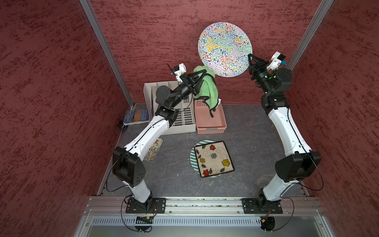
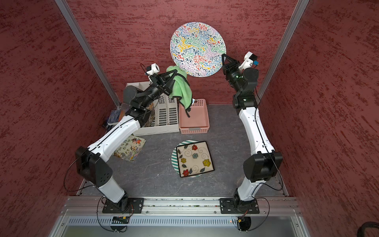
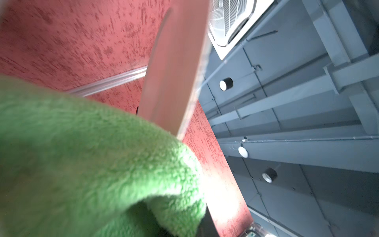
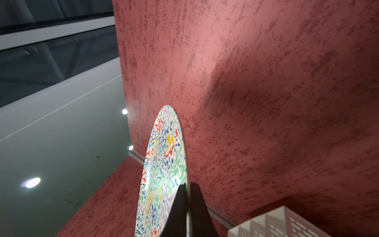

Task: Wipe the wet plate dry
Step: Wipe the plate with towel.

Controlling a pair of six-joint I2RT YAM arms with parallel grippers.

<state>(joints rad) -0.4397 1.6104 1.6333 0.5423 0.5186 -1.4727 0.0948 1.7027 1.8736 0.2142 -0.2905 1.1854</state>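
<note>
Held aloft, the round multicoloured squiggle-patterned plate (image 1: 225, 49) is pinched at its rim by the right end effector (image 1: 249, 55); the left end effector (image 1: 204, 72) grips a fluffy green towel (image 1: 209, 90), seemingly touching the plate's edge.

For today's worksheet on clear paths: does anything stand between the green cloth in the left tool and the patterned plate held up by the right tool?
Nothing visible does. The green cloth in the left tool sits close by the near edge of the patterned plate, which the right tool pinches at its rim.
</note>
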